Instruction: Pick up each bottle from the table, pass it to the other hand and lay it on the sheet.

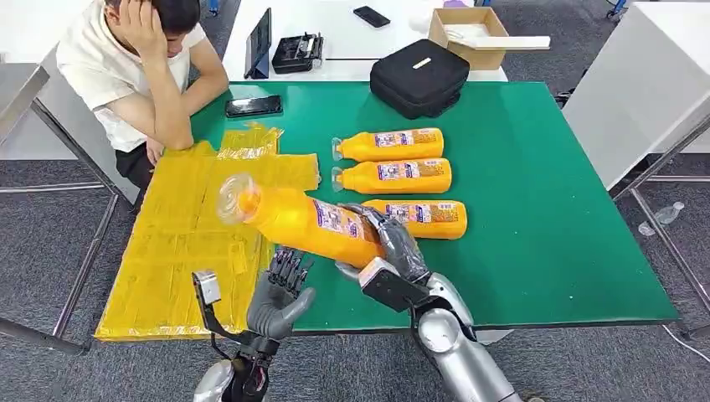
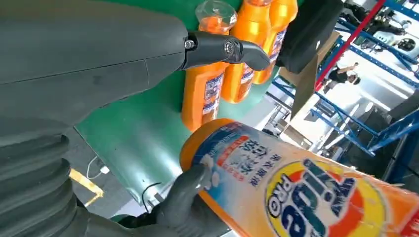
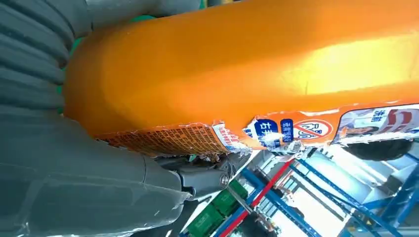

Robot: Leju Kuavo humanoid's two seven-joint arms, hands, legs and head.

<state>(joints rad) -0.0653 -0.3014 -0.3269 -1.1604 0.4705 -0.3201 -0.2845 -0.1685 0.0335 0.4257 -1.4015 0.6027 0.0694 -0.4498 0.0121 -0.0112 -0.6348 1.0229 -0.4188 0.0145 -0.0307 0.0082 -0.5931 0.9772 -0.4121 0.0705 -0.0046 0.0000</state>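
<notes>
Head view shows the right hand [image 1: 393, 243] clamped on the base end of the raised bottle [image 1: 306, 222], its cap end out over the yellow sheet [image 1: 167, 251]. The left hand [image 1: 280, 293] waits just below, fingers apart, holding nothing. Gripped so far from its middle, the bottle could tip or slip during the handover.

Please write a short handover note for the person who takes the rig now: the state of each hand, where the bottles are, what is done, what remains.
Right hand holds one orange bottle lifted above the table edge, cap pointing toward the yellow sheet.
Left hand is open just under the bottle, not gripping it.
Three bottles lie on the green table.
Done: first bottle picked up. No bottle lies on the sheet.
Left: the pass to the left hand, laying it down, then the other three.
</notes>
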